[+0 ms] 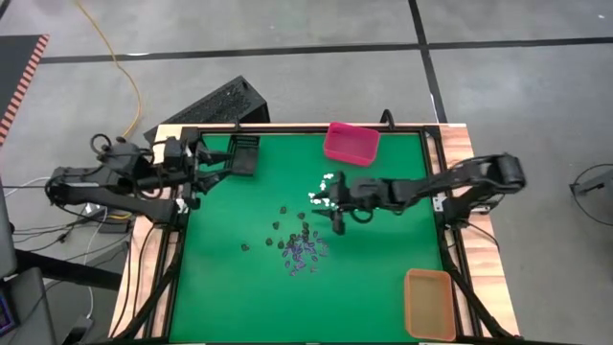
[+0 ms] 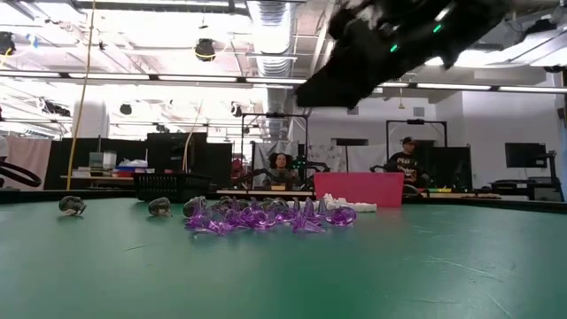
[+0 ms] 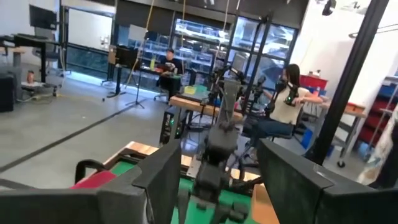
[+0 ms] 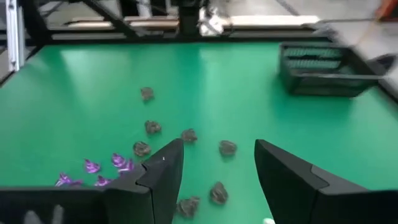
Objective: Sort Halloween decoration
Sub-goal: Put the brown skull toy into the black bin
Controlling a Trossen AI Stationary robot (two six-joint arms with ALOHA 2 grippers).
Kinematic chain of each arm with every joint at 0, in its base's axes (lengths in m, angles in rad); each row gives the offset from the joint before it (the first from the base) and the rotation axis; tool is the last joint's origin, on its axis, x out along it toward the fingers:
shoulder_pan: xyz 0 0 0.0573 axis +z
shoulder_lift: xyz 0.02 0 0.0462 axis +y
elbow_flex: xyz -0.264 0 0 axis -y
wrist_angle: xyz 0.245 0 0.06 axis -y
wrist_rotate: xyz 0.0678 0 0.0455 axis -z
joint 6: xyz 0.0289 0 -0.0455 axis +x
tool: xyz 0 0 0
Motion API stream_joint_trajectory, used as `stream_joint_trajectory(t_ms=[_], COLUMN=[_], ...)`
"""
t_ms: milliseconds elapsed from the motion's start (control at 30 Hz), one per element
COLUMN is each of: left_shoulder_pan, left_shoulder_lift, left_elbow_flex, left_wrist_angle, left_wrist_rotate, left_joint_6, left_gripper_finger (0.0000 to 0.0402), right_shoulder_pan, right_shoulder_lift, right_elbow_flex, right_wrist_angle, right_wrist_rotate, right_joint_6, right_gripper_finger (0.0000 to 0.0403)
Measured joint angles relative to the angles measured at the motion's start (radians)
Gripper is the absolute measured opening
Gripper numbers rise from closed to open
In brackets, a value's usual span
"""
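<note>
Mid-frame in the high view, right gripper [image 1: 337, 218] hangs over the mat, fingers spread, nothing in them. Halloween decoration [image 1: 299, 247] scattered just below-left of it. Left gripper [image 1: 251, 158] parked upper left, fingers apart, empty.

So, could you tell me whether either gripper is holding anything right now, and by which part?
Nothing is held. The right gripper is open and empty above the black trinkets; the left gripper is open and empty too.

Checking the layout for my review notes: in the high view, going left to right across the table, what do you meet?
Left gripper → black bin → purple trinkets → right gripper → pink bin → orange bin.
</note>
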Motion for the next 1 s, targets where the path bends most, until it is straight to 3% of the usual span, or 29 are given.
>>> stream_joint_trajectory(t_ms=[233,400,600,1000], left_shoulder_pan=[0.000,0.000,0.000,0.000], left_shoulder_lift=[-0.043,-0.042,-0.044,-0.043], left_elbow_flex=[0.001,0.001,0.001,0.001], left_wrist_angle=[-0.090,-0.122,-0.123,-0.169], left_wrist_rotate=[-0.007,-0.007,-0.028,-0.054], left_joint_6=[-0.005,-0.008,0.010,0.008], left_gripper_finger=[0.0201,0.0201,0.0201,0.0201], right_shoulder_pan=[-0.025,-0.056,-0.084,-0.091], right_shoulder_lift=[0.232,0.334,0.406,0.428], right_elbow_flex=[0.047,0.067,0.095,0.096], right_wrist_angle=[0.190,0.220,0.216,0.143], right_wrist_rotate=[-0.071,-0.121,-0.141,-0.142], right_joint_6=[-0.003,-0.003,-0.006,-0.105], right_gripper_finger=[0.0226,0.0226,0.0225,0.0225])
